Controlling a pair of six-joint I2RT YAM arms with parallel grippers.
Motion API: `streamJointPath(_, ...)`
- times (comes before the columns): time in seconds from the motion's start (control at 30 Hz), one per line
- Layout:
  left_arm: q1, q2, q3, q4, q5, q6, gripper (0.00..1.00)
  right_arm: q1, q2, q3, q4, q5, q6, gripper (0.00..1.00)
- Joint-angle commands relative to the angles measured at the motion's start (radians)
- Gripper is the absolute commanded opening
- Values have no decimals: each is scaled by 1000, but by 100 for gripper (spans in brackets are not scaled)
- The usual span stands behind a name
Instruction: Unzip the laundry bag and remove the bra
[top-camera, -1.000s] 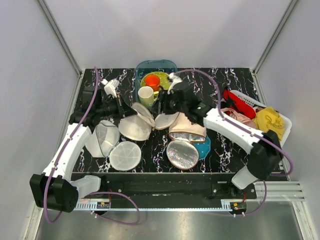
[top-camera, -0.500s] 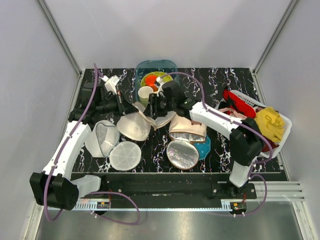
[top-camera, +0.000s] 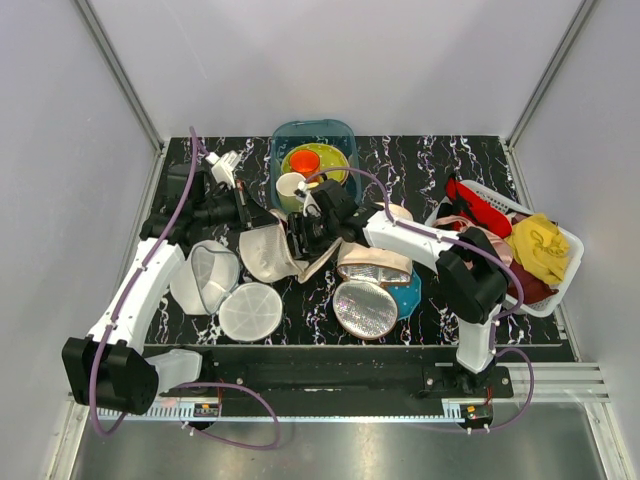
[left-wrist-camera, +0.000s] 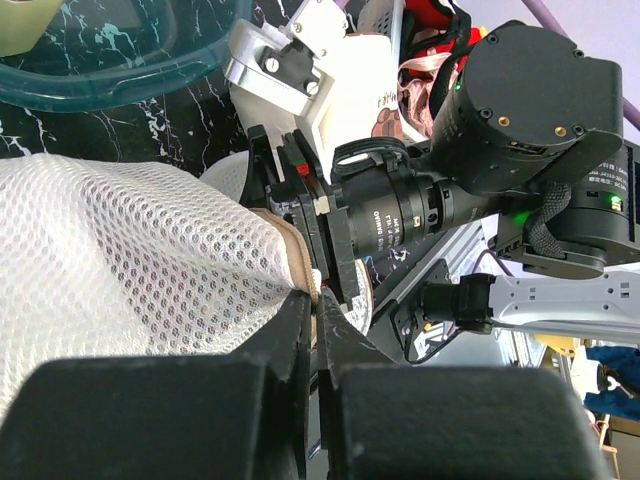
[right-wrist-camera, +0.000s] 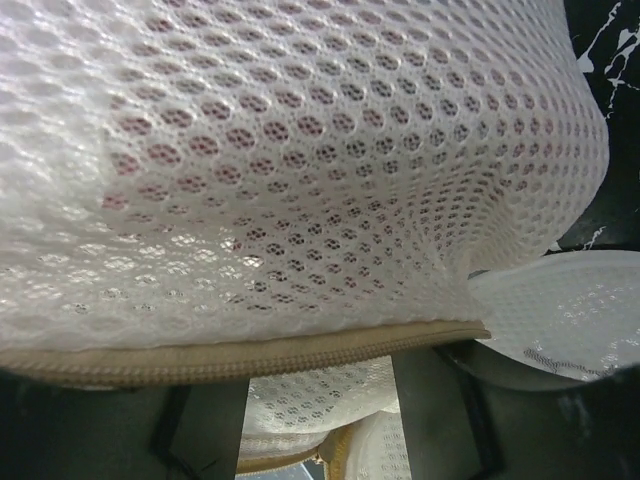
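Swung left since the earlier view, the right gripper (top-camera: 300, 236) now meets the laundry bag (top-camera: 266, 255) from the bag's right side. Its fingers stand apart, and the beige zip band (right-wrist-camera: 250, 357) runs crosswise over their tips. Opposite, the left gripper (left-wrist-camera: 316, 300), pressed together, pinches the bag's rim. The bra (right-wrist-camera: 140, 160) shows as a reddish tint inside the mesh.

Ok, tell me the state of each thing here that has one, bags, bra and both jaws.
Laundry bag: unzipped and hanging open.
Bra: inside the bag, reddish through the mesh.
Left gripper: jaws shut on the bag's edge.
Right gripper: jaws open, zip seam lying across them.
Cream bag: open, silver lining exposed.
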Motion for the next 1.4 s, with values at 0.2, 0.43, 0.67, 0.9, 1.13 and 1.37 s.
streamJointPath(0.2, -3, -11, 56, 101, 40, -25, 0, 17, -7, -8, 20, 67, -17, 25)
streamJointPath(0.43, -3, -11, 36, 103, 46, -22, 0, 17, -160, -51, 37, 150, -23, 0)
streamJointPath(0.67, -3, -5, 1, 110, 37, -18, 0, 16, -386, -83, 41, 308, -55, 0)
streamJointPath(0.9, -3, 4, -19, 138, 43, -45, 0, 4, -478, -59, 32, 354, -75, 0)
streamJointPath(1.13, -3, 0, -48, 143, 51, -42, 0, -47, -541, -26, 26, 397, -100, 0)
streamJointPath(1.37, -6, 27, -81, 161, 71, -63, 0, -78, -576, 75, 30, 440, -106, 0)
